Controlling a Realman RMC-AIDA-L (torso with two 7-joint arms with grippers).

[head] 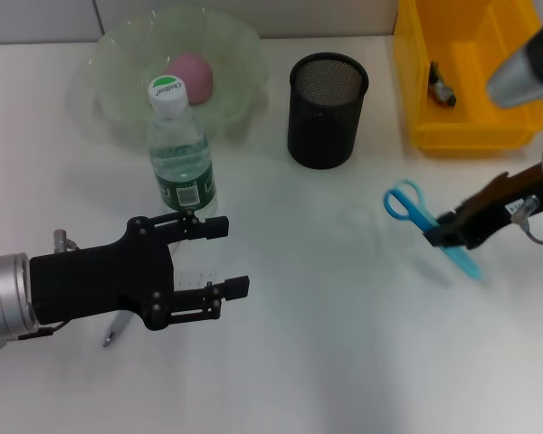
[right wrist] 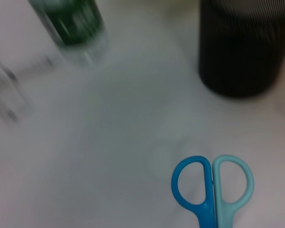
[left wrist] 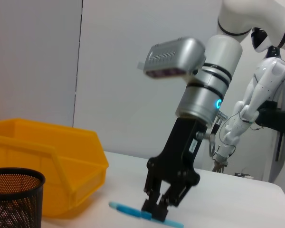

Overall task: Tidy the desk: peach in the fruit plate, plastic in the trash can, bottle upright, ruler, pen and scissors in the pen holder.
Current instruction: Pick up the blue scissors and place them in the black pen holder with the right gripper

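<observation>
Left gripper (head: 224,258) hangs low over the desk (head: 326,362) on the left, with its two black fingers wide apart and nothing between them. A pen (head: 114,331) peeks out from under it, and a clear ruler (head: 199,274) lies flat just by its fingers. Close behind stands the water bottle (head: 180,154), upright, with its white cap on. Behind that is the pale green fruit plate (head: 109,90) with the pink peach (head: 191,74) already in it.

In the middle stands the black mesh pen holder (head: 326,108). It looks empty from above.

Further right, the blue scissors (head: 425,221) are held up just above the desk. The right gripper (head: 445,233) has its fingers closed on the blades, near the middle, and the finger loops poke out toward the pen holder. Behind them sits a yellow bin (head: 471,117) with a small dark thing in it.

Scissors are hard, stiff and light, I think. They are thin and smooth, so they could slip or twist. Holding them near the middle, where the blades cross, seems best, and they should go in the holder pointy end down.
</observation>
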